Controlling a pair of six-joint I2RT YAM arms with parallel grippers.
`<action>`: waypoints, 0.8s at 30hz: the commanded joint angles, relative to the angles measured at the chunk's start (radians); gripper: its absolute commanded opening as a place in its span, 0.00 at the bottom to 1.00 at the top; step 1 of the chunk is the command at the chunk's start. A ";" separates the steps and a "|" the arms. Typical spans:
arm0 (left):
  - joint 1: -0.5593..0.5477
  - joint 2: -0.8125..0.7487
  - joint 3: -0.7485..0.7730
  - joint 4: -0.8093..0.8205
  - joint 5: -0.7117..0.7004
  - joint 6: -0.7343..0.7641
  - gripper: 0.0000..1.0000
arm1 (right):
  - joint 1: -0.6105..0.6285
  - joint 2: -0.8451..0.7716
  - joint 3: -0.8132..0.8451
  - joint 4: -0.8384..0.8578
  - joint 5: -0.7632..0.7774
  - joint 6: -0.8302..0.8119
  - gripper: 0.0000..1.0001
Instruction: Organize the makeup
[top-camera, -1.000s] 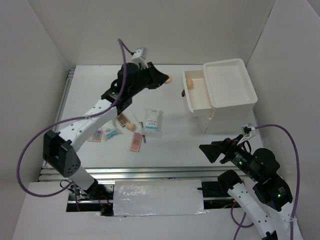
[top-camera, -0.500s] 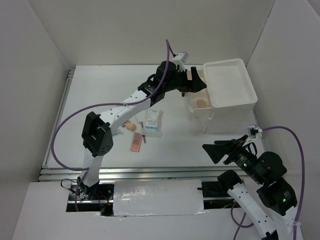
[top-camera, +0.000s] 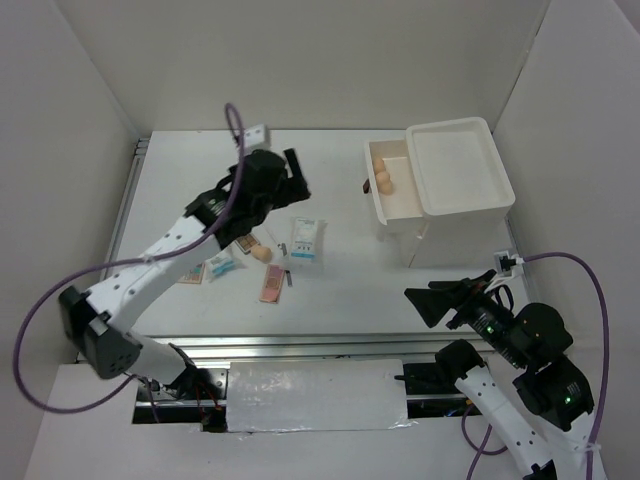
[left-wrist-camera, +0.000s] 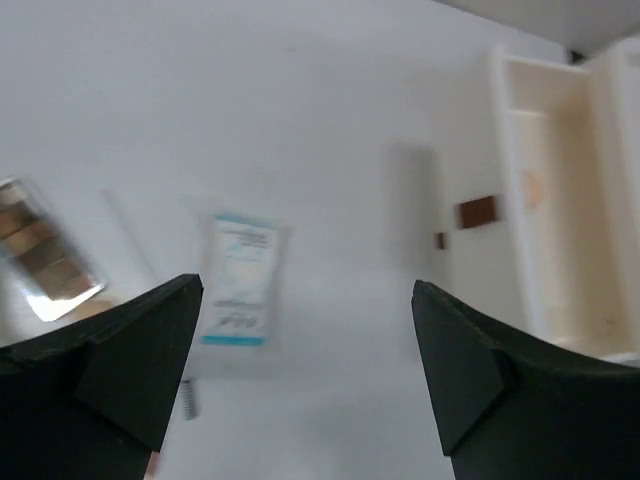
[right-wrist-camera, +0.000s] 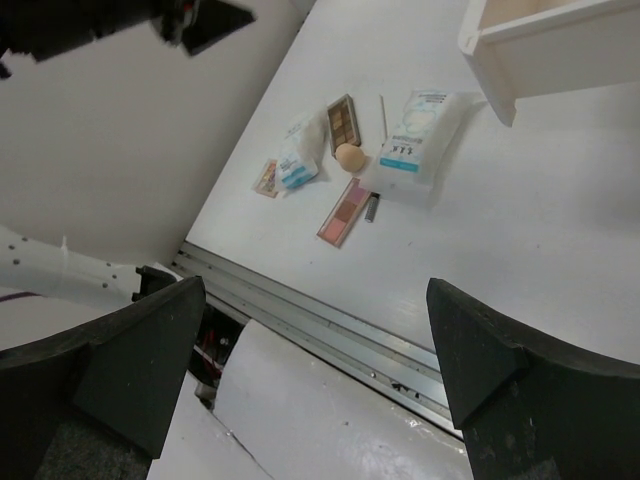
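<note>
Loose makeup lies left of centre on the table: a white-and-blue packet (top-camera: 306, 240), a beige sponge (top-camera: 262, 253), a pink palette (top-camera: 272, 283), a brown palette (top-camera: 243, 240) and a smaller blue packet (top-camera: 220, 265). Two more sponges (top-camera: 381, 177) sit in the open drawer (top-camera: 398, 207). My left gripper (top-camera: 298, 180) hovers open and empty above the packet (left-wrist-camera: 240, 290); its wrist view also shows the brown palette (left-wrist-camera: 45, 260) and the drawer (left-wrist-camera: 545, 200). My right gripper (top-camera: 430, 305) stands open and empty near the front right, apart from every item.
The big white drawer box (top-camera: 460, 170) stands at the back right with its drawer pulled out to the left. A small flat palette (top-camera: 190, 272) lies furthest left. A metal rail (top-camera: 300, 345) runs along the table's near edge. White walls close in at the back, left and right.
My left gripper carried a sponge to the drawer, opened and let it go there, then swung back left over the table. The right arm has barely moved.
</note>
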 joint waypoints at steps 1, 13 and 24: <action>0.074 -0.180 -0.224 -0.173 -0.218 -0.125 0.99 | -0.003 0.003 -0.008 0.041 -0.009 -0.010 1.00; 0.202 -0.174 -0.486 -0.046 -0.064 -0.113 0.97 | -0.003 0.016 -0.109 0.151 -0.101 0.042 1.00; 0.211 0.095 -0.493 0.049 -0.020 -0.176 0.92 | -0.003 0.026 -0.144 0.156 -0.090 0.030 1.00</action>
